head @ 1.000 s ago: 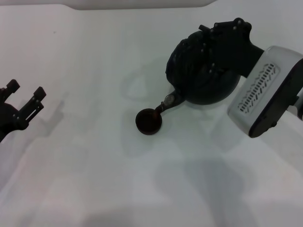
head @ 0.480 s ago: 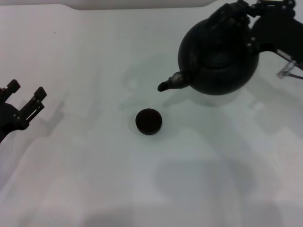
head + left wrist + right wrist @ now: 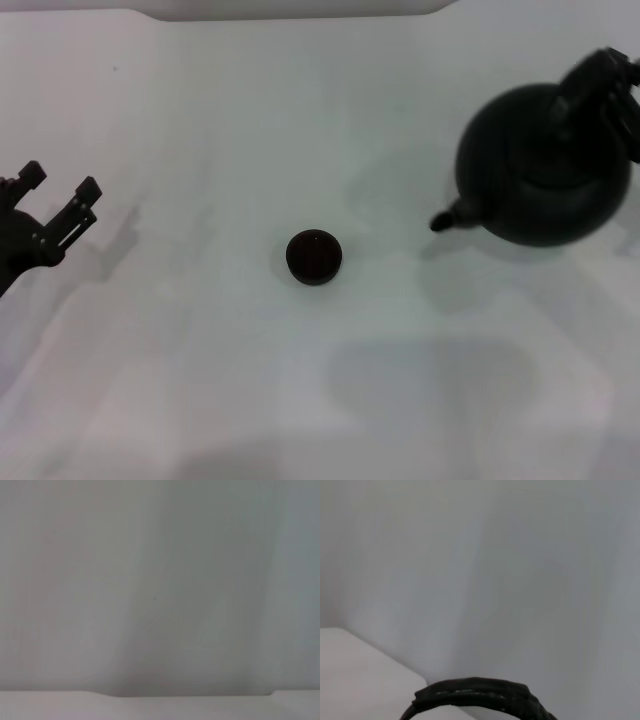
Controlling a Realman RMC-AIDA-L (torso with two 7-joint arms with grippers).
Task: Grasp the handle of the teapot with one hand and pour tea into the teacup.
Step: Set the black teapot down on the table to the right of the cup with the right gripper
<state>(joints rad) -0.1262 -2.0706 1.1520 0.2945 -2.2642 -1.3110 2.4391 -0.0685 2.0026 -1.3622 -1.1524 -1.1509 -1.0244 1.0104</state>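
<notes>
From my head camera I count one teapot [image 3: 545, 170], one teacup [image 3: 314, 257] and both my grippers on the white table [image 3: 200, 380]. The teapot sits upright out at about 2 o'clock from the cup, well apart from it, spout pointing back toward the cup. My right gripper [image 3: 600, 85] is at the handle [image 3: 585, 90] up top; looks clamped on it, but honestly I can't tell how far my jaws are closed. My right wrist camera only catches the ribbed arch of the handle [image 3: 480, 700] against blank white. My left gripper [image 3: 55, 205] is parked at 9 o'clock, jaws spread and holding nothing; its wrist camera shows just bare table [image 3: 160, 580].
</notes>
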